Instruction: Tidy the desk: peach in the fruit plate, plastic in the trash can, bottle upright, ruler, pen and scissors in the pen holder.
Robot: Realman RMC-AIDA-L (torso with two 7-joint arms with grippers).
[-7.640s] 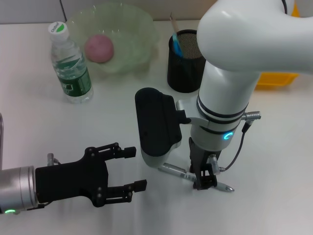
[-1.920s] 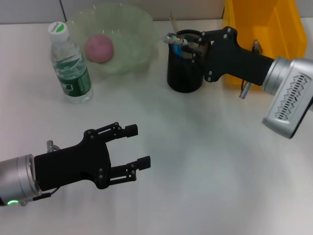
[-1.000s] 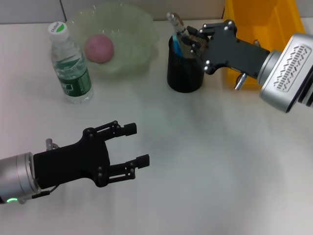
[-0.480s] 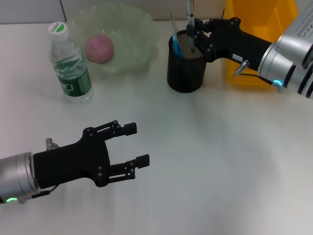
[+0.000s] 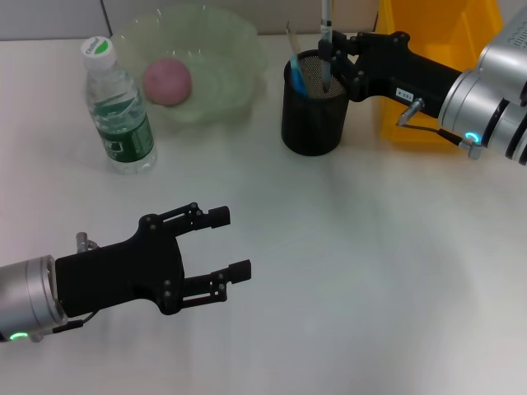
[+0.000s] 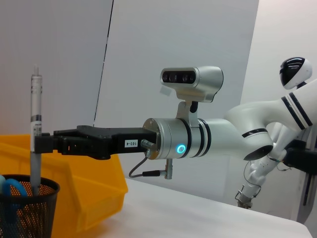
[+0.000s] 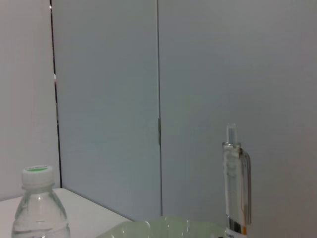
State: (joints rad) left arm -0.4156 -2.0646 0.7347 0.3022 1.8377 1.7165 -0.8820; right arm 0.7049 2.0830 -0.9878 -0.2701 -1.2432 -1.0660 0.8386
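Observation:
My right gripper (image 5: pixel 328 53) is shut on the pen (image 5: pixel 324 37), holding it upright with its lower end inside the black mesh pen holder (image 5: pixel 312 115). The left wrist view shows the same pen (image 6: pixel 35 134) standing in the holder (image 6: pixel 27 208) with the right gripper (image 6: pixel 42 144) clamped on it. Blue scissors handles (image 5: pixel 298 78) and a thin ruler end (image 5: pixel 291 37) stick out of the holder. The peach (image 5: pixel 167 81) lies in the green fruit plate (image 5: pixel 222 58). The bottle (image 5: pixel 119 107) stands upright. My left gripper (image 5: pixel 226 244) hovers open over the near table. Plastic shows in the bottle.
A yellow bin (image 5: pixel 436 33) stands at the back right, behind my right arm. The pen holder sits between the fruit plate and the bin. The bottle (image 7: pixel 39 206) and the pen (image 7: pixel 234 183) show in the right wrist view.
My right gripper carried the pen from the near table to the pen holder, turned it upright and lowered its tip into the holder. The left gripper has barely moved.

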